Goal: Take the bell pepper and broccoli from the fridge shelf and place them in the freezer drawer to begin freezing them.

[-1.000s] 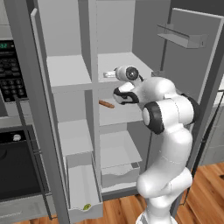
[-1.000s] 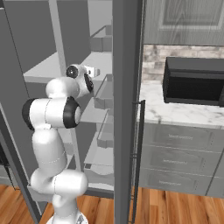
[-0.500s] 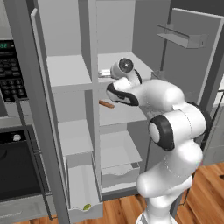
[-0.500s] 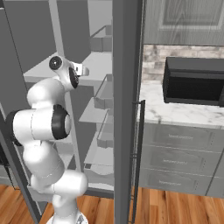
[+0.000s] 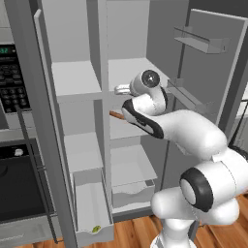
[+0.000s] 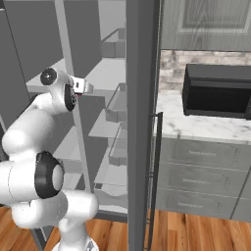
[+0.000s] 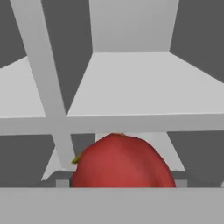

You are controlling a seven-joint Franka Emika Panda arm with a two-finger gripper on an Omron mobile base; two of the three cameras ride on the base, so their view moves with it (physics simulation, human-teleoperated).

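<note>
The red bell pepper sits close in front of the hand camera, low in the hand view, with my gripper shut on it; the fingertips are hidden behind it. My gripper hangs at the front edge of the fridge shelf, pointing left, and appears again in the right base view. The yellow-green broccoli lies at the front end of the pulled-out freezer drawer, low in the narrow left column.
A brown stick-shaped food lies on the shelf below the gripper. A wider white drawer stands shut in the right column. The open fridge door with its bins is to the right; a black oven is to the left.
The arm's elbow and forearm have swung out toward the cameras and to the right. The hand has stayed near the upper shelf's front edge, dropping slightly with the pepper.
</note>
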